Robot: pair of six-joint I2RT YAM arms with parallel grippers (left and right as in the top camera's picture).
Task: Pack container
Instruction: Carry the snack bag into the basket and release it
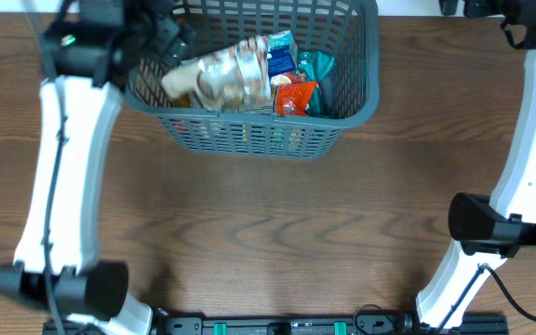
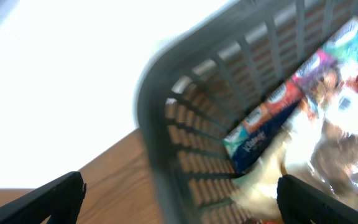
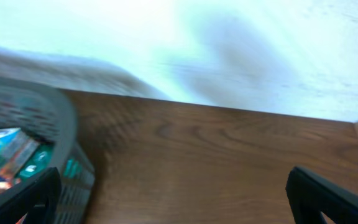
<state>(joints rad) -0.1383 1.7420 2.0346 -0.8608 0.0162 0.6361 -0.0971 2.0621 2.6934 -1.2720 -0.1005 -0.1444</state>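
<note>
At the far edge of the table (image 1: 268, 233) sits the basket (image 1: 249, 135) of packets (image 1: 240, 74), the left arm (image 1: 63, 167) reaching forward, left gripper (image 2: 180, 186) wide over its corner, right gripper (image 3: 174, 177) equally wide, well right.

Overhead straight down; both wrist views close, sharing the container (image 1: 249, 136)

The container (image 1: 249, 135) sits on the table (image 1: 268, 233) toward the far side, a bit left of the middle, with snack packets (image 1: 240, 74) piled inside it, the left gripper (image 2: 179, 202) over its left edge and the right gripper (image 3: 179, 202) off to its right.
</note>
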